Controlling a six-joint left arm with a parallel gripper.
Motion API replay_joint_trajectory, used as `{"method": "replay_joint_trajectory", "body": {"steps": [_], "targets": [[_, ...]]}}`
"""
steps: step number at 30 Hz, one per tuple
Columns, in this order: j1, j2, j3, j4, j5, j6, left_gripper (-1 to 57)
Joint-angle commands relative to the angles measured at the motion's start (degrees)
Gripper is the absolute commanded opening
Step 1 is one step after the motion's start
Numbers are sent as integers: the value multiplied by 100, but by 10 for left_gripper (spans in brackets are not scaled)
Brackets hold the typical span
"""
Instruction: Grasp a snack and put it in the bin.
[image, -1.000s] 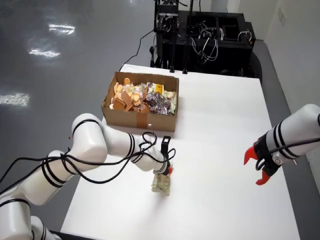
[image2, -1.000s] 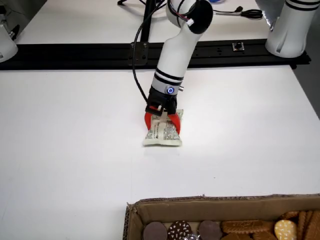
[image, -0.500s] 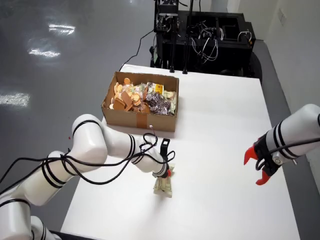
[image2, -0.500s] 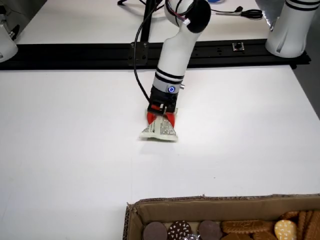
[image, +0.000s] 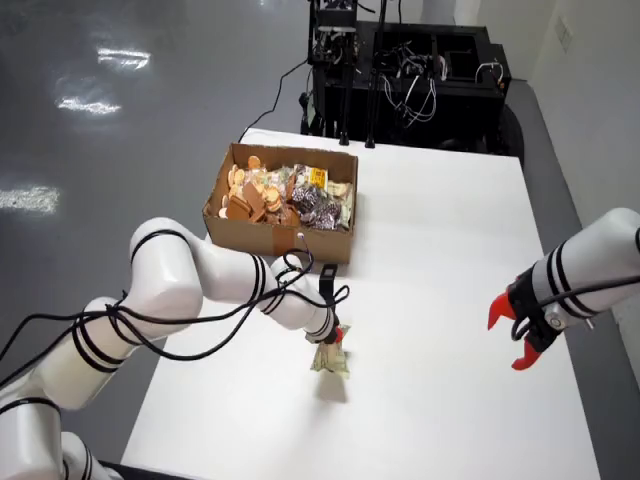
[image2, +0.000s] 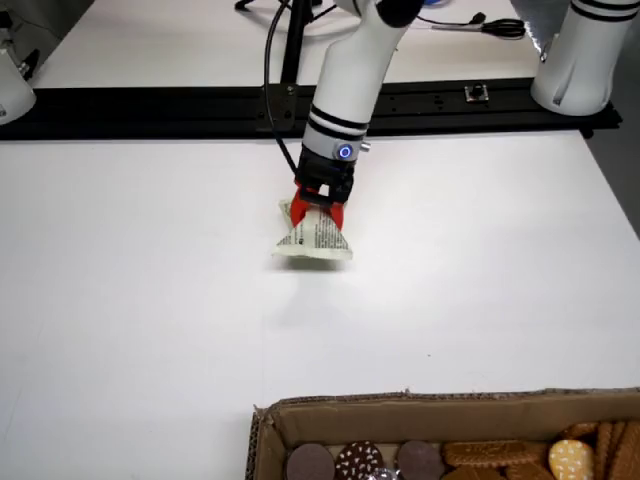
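Observation:
A pale snack packet (image: 330, 360) with dark print hangs a little above the white table (image: 450, 250), its shadow beneath it. My gripper (image: 335, 337), red-fingered on the white arm at the left of the view from above, is shut on the packet's top edge. In the low view from the box side, the gripper (image2: 318, 207) points down and the packet (image2: 314, 239) dangles below it. The cardboard bin (image: 280, 236), full of biscuits and wrapped snacks, stands just beyond the gripper in the view from above; its near rim (image2: 400, 405) shows at the bottom of the low view.
A second white arm with open red fingers (image: 515, 335) hangs still at the right of the view from above. A black equipment rack (image: 400, 70) stands behind the table. A black rail (image2: 200, 100) runs along the table's far side in the low view.
The gripper has lifted the snack packet off the table and carried it slightly toward the bin. The second arm has not moved.

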Motion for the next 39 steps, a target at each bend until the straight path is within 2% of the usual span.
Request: {"method": "replay_joint_trajectory", "body": {"steps": [1, 11, 17, 26, 39], "targets": [[22, -223, 1, 11, 132, -143, 139], [153, -1062, -29, 64, 345, -382, 136], [272, -1270, -313, 185, 524, -411, 135], [492, -1067, -1088, 295, 776, -449, 134], [976, -313, -2615, 320, 881, -718, 135]]}}
